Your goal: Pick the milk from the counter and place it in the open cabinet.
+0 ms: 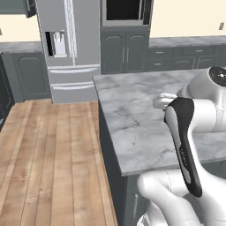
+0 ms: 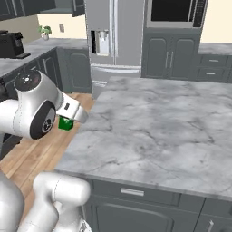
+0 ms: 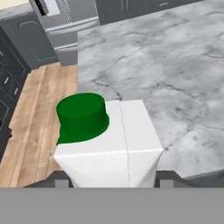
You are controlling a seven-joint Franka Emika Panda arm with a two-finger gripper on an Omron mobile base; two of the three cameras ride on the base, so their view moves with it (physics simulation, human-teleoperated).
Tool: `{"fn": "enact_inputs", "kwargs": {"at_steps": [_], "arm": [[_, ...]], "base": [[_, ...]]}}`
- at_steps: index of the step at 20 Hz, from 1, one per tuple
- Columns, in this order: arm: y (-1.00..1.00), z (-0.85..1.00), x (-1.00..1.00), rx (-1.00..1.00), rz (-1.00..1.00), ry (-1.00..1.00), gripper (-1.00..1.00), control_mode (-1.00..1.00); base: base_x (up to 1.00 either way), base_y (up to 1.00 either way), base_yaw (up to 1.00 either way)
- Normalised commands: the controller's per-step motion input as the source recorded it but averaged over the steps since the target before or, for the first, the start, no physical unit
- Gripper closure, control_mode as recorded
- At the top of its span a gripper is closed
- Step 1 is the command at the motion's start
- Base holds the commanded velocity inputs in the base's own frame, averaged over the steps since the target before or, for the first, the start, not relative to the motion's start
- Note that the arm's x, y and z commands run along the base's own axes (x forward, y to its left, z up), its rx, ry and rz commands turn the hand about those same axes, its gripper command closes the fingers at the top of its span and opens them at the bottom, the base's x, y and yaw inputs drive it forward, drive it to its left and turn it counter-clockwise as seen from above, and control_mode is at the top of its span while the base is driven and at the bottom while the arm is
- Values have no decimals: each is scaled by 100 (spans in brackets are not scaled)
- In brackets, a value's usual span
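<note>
Milk: right under your hand camera you see the milk (image 3: 109, 146), a white carton with its round green cap (image 3: 82, 114) up and toward the left; in the right base view only a green scrap of it (image 2: 66, 123) shows below the wrist.
End effector: your end effector (image 3: 111, 180) has a dark fingertip (image 3: 60, 180) pressed to each side of the carton, so it is holding the milk between them.
Height: the marble lies well below the carton in the hand view, so you have it lifted off the surface.
Table: the veined grey-white table (image 1: 132, 114) spreads ahead of you over dark base cabinets; the carton hangs over its left edge, near the wood floor (image 1: 48, 154).
Arm: your white arm (image 2: 36, 111) folds in at the table's near left corner.
Background: a steel fridge (image 1: 70, 48) stands beyond the floor.
</note>
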Motion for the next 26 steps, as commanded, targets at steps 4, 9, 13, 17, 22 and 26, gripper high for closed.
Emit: {"fn": "enact_inputs", "kwargs": {"at_steps": [4, 9, 13, 17, 22, 26], "arm": [[0, 0, 0, 0, 0, 0, 100, 100], [0, 0, 0, 0, 0, 0, 100, 100], [0, 0, 0, 0, 0, 0, 100, 100], [0, 0, 0, 0, 0, 0, 100, 100], [0, 0, 0, 0, 0, 0, 100, 100], [0, 0, 0, 0, 0, 0, 100, 100]], "base": [[-57, 100, 24], [-9, 100, 13], [80, 99, -7], [100, 81, -19], [100, 13, -2], [100, 0, 0]]}}
